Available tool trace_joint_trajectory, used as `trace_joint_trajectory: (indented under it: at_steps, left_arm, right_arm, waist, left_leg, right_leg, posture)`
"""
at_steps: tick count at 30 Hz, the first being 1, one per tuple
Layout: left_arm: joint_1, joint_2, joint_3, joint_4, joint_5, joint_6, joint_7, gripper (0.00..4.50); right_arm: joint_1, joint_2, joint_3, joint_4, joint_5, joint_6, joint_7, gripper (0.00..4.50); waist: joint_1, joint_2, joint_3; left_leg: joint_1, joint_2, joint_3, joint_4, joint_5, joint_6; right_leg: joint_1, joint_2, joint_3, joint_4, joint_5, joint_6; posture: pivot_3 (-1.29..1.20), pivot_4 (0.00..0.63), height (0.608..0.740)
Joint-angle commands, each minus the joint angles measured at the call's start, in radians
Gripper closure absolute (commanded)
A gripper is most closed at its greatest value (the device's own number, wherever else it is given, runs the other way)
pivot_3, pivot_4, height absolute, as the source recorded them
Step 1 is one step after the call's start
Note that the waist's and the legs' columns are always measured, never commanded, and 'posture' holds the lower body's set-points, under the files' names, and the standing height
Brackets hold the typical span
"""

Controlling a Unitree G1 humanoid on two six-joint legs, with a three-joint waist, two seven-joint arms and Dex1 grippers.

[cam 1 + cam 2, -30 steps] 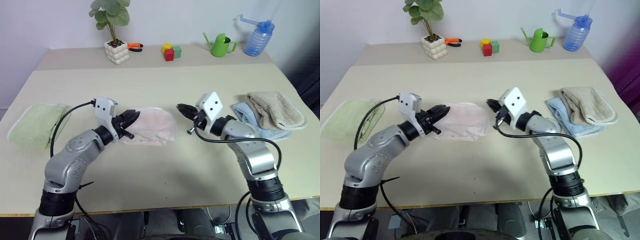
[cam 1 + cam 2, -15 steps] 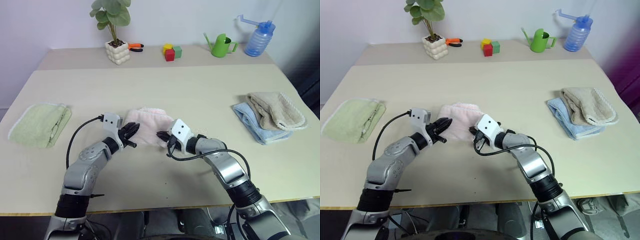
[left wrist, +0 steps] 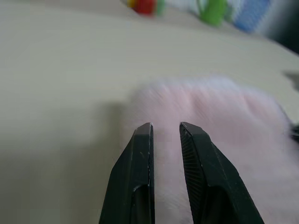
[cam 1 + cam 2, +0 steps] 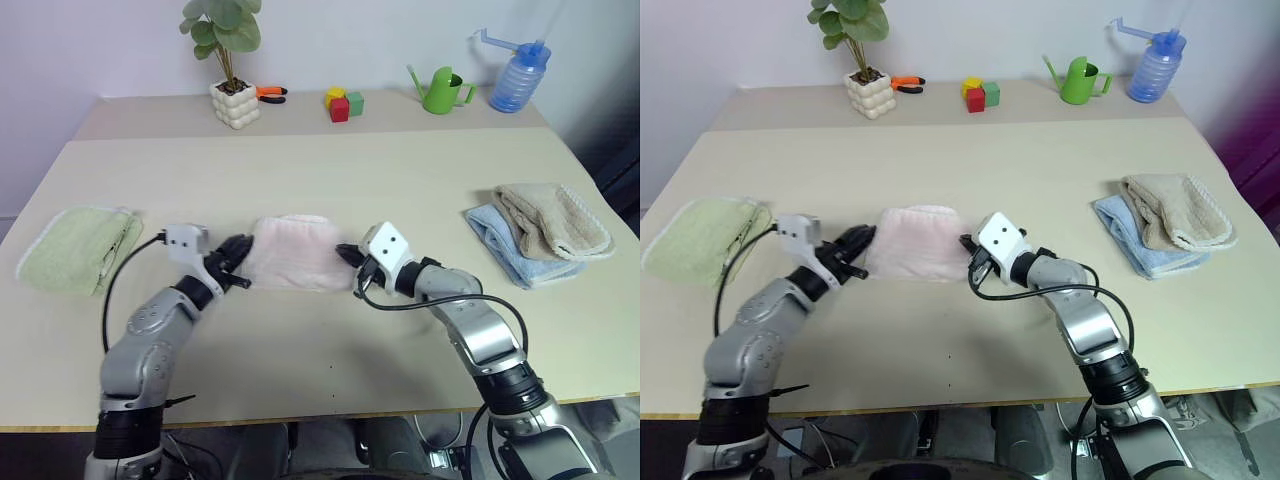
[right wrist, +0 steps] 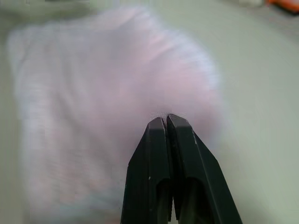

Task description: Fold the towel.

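The pale pink towel [image 4: 293,252] lies flat as a folded rectangle in the middle of the table [image 4: 330,170]. My left gripper [image 4: 240,258] rests low at the towel's left edge. In the left wrist view its two fingers [image 3: 142,144] stand a narrow gap apart over that edge, with nothing pinched between them. My right gripper [image 4: 345,253] sits at the towel's right edge. The right wrist view shows this gripper [image 5: 164,116] shut, its tips pointing at the pink towel [image 5: 93,93] with no cloth caught in them.
A folded light green towel [image 4: 72,248] lies at the table's left edge. A beige towel [image 4: 550,220] lies on a light blue one [image 4: 495,235] at the right. Along the back stand a potted plant [image 4: 234,100], orange pliers [image 4: 268,94], coloured blocks [image 4: 341,103], a green watering can [image 4: 440,90] and a blue bottle [image 4: 515,75].
Both arms have come down toward the table. My left gripper slid left and my right gripper slid right, out to the towel's edges. The towel, bunched half a second ago, now lies flat.
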Motion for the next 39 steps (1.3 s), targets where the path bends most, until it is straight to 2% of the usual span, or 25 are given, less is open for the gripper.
trace_joint_trajectory:
  at_steps: [1,3,4,8,11,15,21,24,31,32,37,39]
  left_arm:
    - [-0.001,0.017,0.071,-0.024,-0.068,0.042,0.003,3.12]
    - [-0.001,0.015,0.083,-0.022,-0.098,0.064,-0.001,2.42]
    - [-0.001,0.015,0.084,-0.023,-0.106,0.075,0.0,1.89]
    - [0.003,-0.007,0.079,-0.033,-0.159,0.135,0.019,0.01]
    - [-0.005,-0.026,0.075,-0.015,-0.175,0.206,0.078,0.01]
    - [-0.036,-0.056,0.101,0.018,-0.27,0.342,0.141,0.01]
    - [-0.057,-0.087,0.074,0.022,-0.344,0.48,0.184,0.01]
    - [-0.061,-0.109,0.057,0.013,-0.362,0.508,0.194,0.86]
    - [-0.059,-0.153,0.039,-0.01,-0.37,0.503,0.201,4.22]
    - [-0.06,-0.163,0.047,-0.013,-0.377,0.496,0.206,4.45]
    - [-0.115,-0.203,0.094,-0.012,-0.334,0.36,0.252,4.45]
    - [-0.208,-0.196,0.18,0.033,-0.296,0.24,0.32,4.45]
  right_arm:
    - [-0.017,-0.043,-0.025,-0.078,0.047,0.005,0.068,3.31]
    - [-0.02,-0.061,-0.016,-0.087,0.046,0.007,0.089,2.41]
    - [-0.022,-0.064,-0.014,-0.089,0.048,0.009,0.094,1.83]
    - [-0.024,-0.058,-0.009,-0.092,0.042,-0.003,0.092,0.01]
    - [-0.022,-0.044,-0.008,-0.094,0.011,-0.049,0.056,0.01]
    - [0.003,-0.047,-0.003,-0.139,0.042,-0.049,0.081,0.01]
    - [0.04,-0.056,0.012,-0.173,0.035,-0.072,0.096,0.01]
    - [0.042,-0.052,0.018,-0.185,0.031,-0.07,0.092,0.0]
    - [0.04,-0.049,0.015,-0.19,0.029,-0.069,0.086,0.0]
    - [0.039,-0.047,0.014,-0.188,0.031,-0.069,0.084,0.0]
    - [0.02,-0.027,-0.001,-0.184,0.049,-0.055,0.07,0.0]
    - [0.012,-0.027,-0.004,-0.179,0.05,-0.055,0.068,0.0]
  waist:
    - [0.0,0.0,0.0]
    - [0.001,0.0,0.0]
    - [0.001,0.0,0.0]
    - [0.0,0.0,0.0]
    - [0.0,0.0,0.0]
    - [0.001,0.0,0.0]
    - [0.002,0.0,0.0]
    - [0.003,0.0,0.0]
    - [0.001,0.0,0.0]
    - [0.002,0.0,0.0]
    - [0.003,-0.001,0.0]
    - [0.004,-0.001,0.0]
  left_leg:
    - [0.0,0.0,0.0,0.0,0.0,0.0]
    - [0.0,0.0,0.0,0.0,0.0,0.0]
    - [0.0,0.0,0.0,0.0,0.0,0.0]
    - [0.0,0.0,0.0,0.0,0.0,0.0]
    - [0.0,0.0,0.0,0.0,0.0,0.0]
    - [0.0,0.0,0.0,0.0,0.0,0.0]
    - [0.001,0.0,0.0,0.0,0.0,0.0]
    - [0.001,-0.001,0.0,0.0,0.0,0.0]
    - [0.001,-0.001,0.0,0.0,0.0,0.0]
    - [0.001,0.0,0.0,0.0,0.0,0.0]
    - [0.001,-0.001,0.0,0.0,0.0,0.0]
    - [0.0,0.0,0.0,0.0,0.0,-0.001]
  right_leg:
    - [0.0,0.0,0.0,0.0,0.0,0.0]
    - [0.0,0.0,0.0,0.0,0.0,0.0]
    - [0.0,0.0,0.0,0.0,0.0,0.0]
    - [0.0,0.0,0.0,0.0,0.0,0.0]
    - [0.0,0.0,0.0,0.0,0.0,0.0]
    - [0.0,0.0,0.0,0.0,0.0,0.0]
    - [0.001,0.0,0.0,0.001,0.0,0.0]
    - [0.001,0.0,0.0,0.001,0.0,0.0]
    - [0.001,0.0,0.0,0.001,0.0,0.0]
    - [0.001,0.0,0.0,0.001,0.0,0.0]
    - [0.001,0.0,0.0,0.001,0.0,0.0]
    - [0.001,0.0,0.0,0.001,0.0,0.0]
  posture:
    - [0.0,0.15,0.73]
    - [0.0,0.15,0.73]
    - [0.0,0.15,0.73]
    - [0.0,0.15,0.73]
    - [0.0,0.15,0.73]
    - [0.0,0.15,0.73]
    - [0.0,0.15,0.73]
    - [0.0,0.15,0.73]
    - [0.0,0.15,0.73]
    - [0.0,0.15,0.73]
    - [0.0,0.15,0.73]
    - [0.0,0.15,0.73]
